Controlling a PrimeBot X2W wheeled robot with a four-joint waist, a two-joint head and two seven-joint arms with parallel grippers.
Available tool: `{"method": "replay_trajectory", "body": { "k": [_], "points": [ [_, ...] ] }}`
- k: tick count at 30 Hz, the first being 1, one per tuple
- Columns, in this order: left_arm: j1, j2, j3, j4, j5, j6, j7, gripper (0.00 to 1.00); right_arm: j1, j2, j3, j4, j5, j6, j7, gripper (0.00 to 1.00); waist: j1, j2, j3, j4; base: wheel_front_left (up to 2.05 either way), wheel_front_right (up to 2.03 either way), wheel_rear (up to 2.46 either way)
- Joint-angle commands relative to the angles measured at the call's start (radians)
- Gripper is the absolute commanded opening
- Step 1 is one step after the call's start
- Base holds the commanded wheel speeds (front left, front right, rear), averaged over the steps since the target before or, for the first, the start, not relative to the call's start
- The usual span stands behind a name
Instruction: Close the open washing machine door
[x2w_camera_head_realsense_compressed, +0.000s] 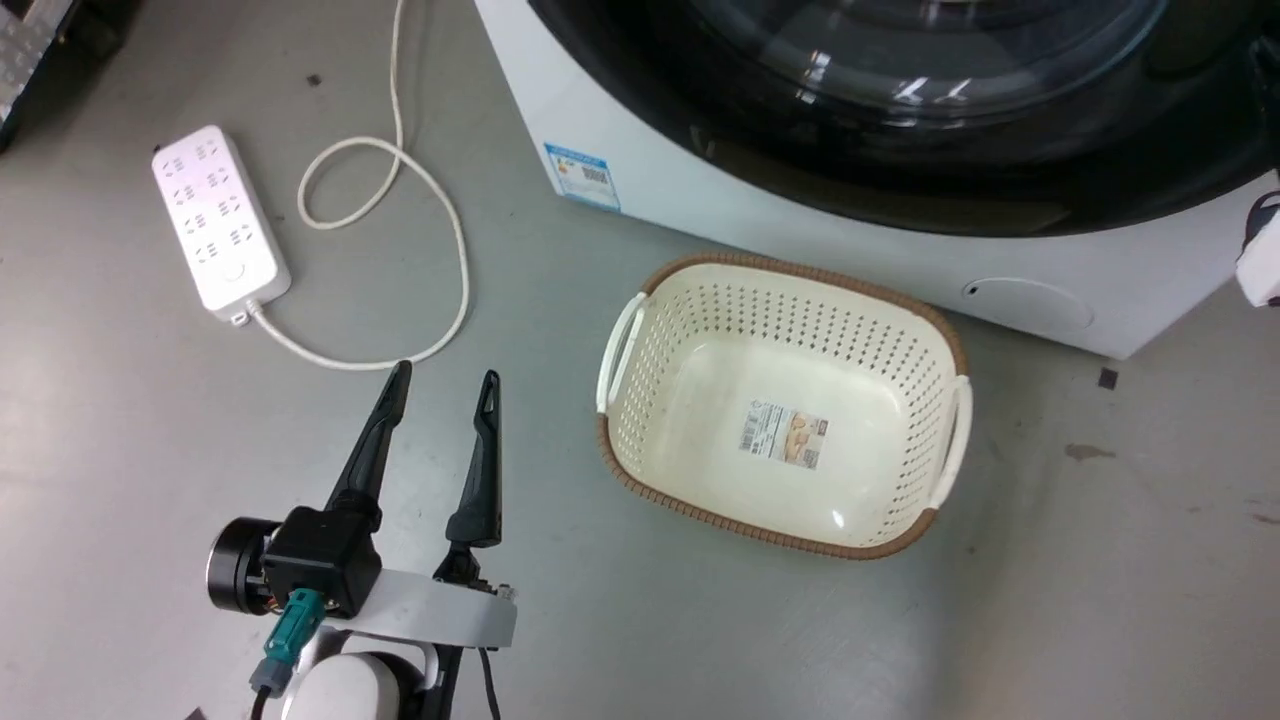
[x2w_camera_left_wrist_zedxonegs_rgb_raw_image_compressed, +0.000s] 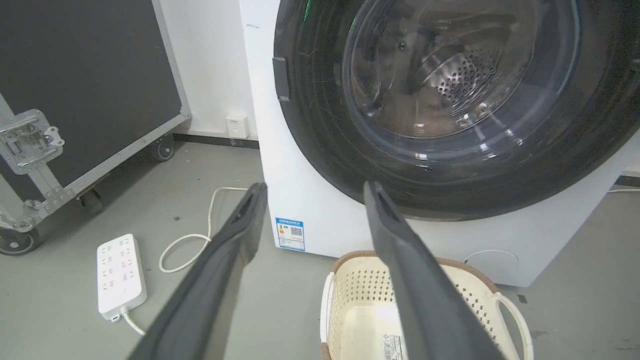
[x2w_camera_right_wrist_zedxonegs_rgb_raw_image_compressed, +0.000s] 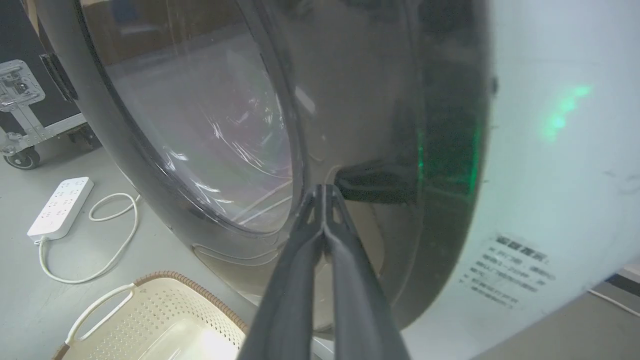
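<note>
My right gripper (x2w_camera_right_wrist_zedxonegs_rgb_raw_image_compressed: 324, 190), pressed together mid-frame, noses the glossy black-rimmed round glass door (x2w_camera_right_wrist_zedxonegs_rgb_raw_image_compressed: 200, 125), seemingly almost latched; left gripper (x2w_camera_head_realsense_compressed: 445, 375) spread.

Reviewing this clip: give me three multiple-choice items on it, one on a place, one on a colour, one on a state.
1. Where is the basket? A on the floor before the washing machine; B on a shelf; C on a table.
2. The power strip is what colour? A black; B white; C red.
3. The right gripper is? A wide open; B shut; C clamping a cloth.
Answers: A, it stands below the machine's front; B, white casing and cord; B, its fingertips meet.
</note>
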Motion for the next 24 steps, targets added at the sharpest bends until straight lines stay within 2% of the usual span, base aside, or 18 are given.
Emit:
{"method": "replay_trajectory", "body": {
  "k": [1,2,3,4,8,12,14,19,24],
  "points": [
    [-0.007,-0.001,0.002,0.003,0.001,0.001,-0.005,1.00,-0.014,-0.005,-0.005,0.015,-0.004,-0.011,-0.019,0.00,-0.0001,0.0000,-0.023,-0.015,0.00,0.00,0.00],
    [-0.003,-0.001,0.003,0.005,0.003,0.000,-0.005,1.00,-0.004,0.001,0.002,0.020,-0.004,-0.011,-0.032,0.00,-0.0001,0.0000,-0.034,-0.021,0.00,0.00,0.00],
    [0.000,-0.001,0.005,0.007,0.003,-0.001,-0.005,1.00,0.009,0.008,0.010,0.021,-0.005,-0.011,-0.051,0.45,-0.0001,0.0000,-0.049,-0.028,0.00,0.00,0.00],
    [0.005,-0.001,0.007,0.011,0.004,-0.003,-0.005,1.00,0.026,0.016,0.020,0.022,0.002,-0.011,-0.063,1.00,-0.0001,0.0000,-0.063,-0.036,0.00,0.00,0.00],
    [0.029,-0.002,0.020,0.033,0.009,-0.012,-0.005,1.00,0.115,0.070,0.036,-0.014,0.077,-0.011,-0.115,1.00,-0.0001,0.0000,-0.131,-0.083,0.00,0.00,0.00],
    [0.053,-0.001,0.036,0.063,0.016,-0.026,-0.005,1.00,0.236,0.089,0.047,-0.093,0.074,-0.011,-0.168,1.00,-0.0001,0.0000,-0.200,-0.139,0.00,0.00,0.00],
    [0.063,-0.001,0.043,0.074,0.017,-0.031,-0.005,1.00,0.308,0.101,0.019,-0.138,0.047,-0.011,-0.183,1.00,-0.0001,0.0000,-0.226,-0.165,0.00,0.00,0.00],
    [0.086,-0.001,0.061,0.087,0.021,-0.041,-0.005,1.00,0.506,0.183,-0.080,-0.306,-0.086,-0.011,-0.206,1.00,-0.0001,0.0000,-0.262,-0.228,0.00,0.00,0.00],
    [0.106,-0.001,0.067,0.099,0.025,-0.048,-0.005,1.00,0.692,0.309,-0.204,-0.466,-0.230,-0.011,-0.216,1.00,-0.0001,0.0000,-0.289,-0.260,0.00,0.00,0.00]
  ]
}}
